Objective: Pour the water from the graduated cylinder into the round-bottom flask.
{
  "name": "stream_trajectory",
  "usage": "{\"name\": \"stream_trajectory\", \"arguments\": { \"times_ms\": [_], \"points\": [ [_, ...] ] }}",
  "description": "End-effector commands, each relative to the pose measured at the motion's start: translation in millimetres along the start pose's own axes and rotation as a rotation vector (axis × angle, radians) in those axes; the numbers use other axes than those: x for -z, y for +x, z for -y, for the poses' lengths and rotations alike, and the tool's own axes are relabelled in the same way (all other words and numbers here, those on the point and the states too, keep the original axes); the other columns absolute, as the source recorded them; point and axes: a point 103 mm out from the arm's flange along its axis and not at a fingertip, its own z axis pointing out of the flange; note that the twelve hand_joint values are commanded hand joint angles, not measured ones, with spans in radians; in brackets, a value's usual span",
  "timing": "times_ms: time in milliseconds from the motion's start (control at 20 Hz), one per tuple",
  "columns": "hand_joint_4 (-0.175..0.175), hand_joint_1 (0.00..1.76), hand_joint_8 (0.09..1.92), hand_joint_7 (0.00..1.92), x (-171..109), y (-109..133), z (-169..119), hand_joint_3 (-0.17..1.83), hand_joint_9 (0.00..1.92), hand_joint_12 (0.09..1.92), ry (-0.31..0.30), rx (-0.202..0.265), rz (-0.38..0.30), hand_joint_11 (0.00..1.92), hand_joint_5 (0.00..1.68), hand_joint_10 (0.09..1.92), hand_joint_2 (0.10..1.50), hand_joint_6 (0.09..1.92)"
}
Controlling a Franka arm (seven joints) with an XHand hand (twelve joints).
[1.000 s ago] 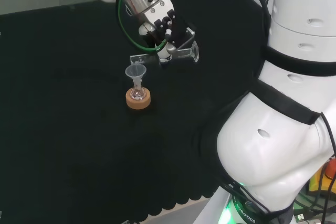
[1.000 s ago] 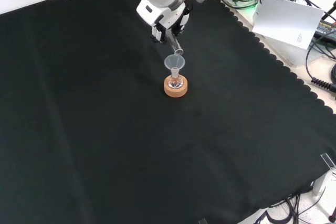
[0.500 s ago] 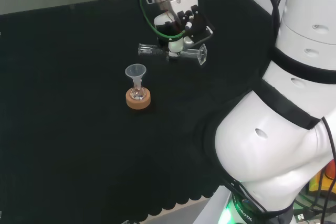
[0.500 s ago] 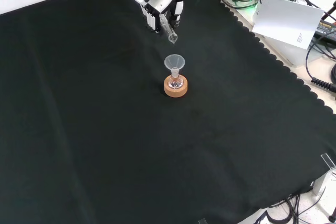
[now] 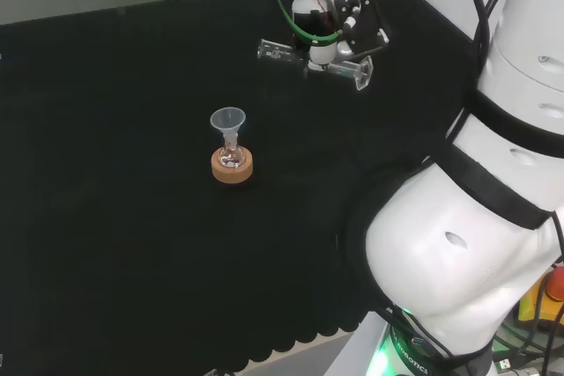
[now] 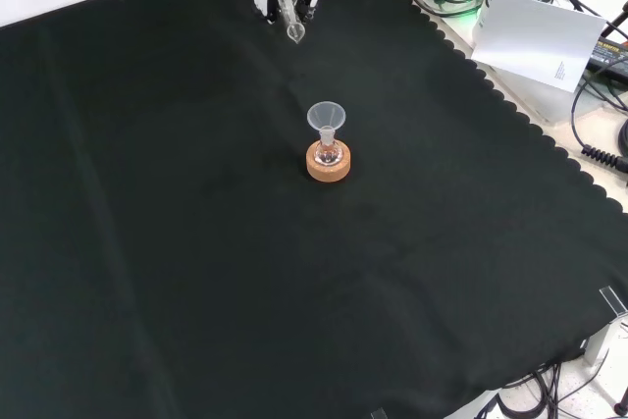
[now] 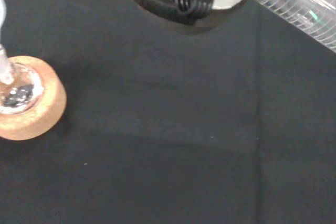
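My hand (image 5: 333, 15) is clamped around the graduated cylinder (image 5: 313, 59), lying sideways, well apart from the funnel (image 5: 227, 120). The funnel sits in the round-bottom flask (image 5: 232, 157) on its cork ring (image 5: 233, 167), so pouring looks finished.

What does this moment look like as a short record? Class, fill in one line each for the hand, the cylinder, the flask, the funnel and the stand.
hand: the hand is curled round the graduated cylinder, raised above the cloth
cylinder: lies roughly level in the head view, apart from the flask
flask: round-bottom flask upright on its stand
funnel: clear funnel sits in the flask's neck
stand: cork ring on the cloth
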Motion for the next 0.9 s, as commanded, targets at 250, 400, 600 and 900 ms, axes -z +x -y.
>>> {"name": "stream_trajectory", "arguments": {
  "times_ms": [250,400,600,900],
  "points": [
    [-0.175,1.42,0.63,1.23,-31.7,16.1,-13.2,0.0,1.55,0.71,-0.059,0.192,-0.353,1.25,1.3,0.09,0.96,0.45],
    [-0.175,1.42,0.63,1.22,-31.9,15.1,-13.5,0.0,1.55,0.71,-0.062,0.198,-0.362,1.25,1.3,0.09,0.96,0.45],
    [-0.175,1.42,0.63,1.22,-31.7,13.9,-13.7,0.0,1.55,0.71,-0.07,0.202,-0.368,1.25,1.29,0.09,0.96,0.45],
    [-0.175,1.42,0.63,1.22,-31.7,16.2,-13.0,0.0,1.55,0.71,-0.086,0.207,-0.364,1.25,1.29,0.09,0.96,0.45]
  ]
}}
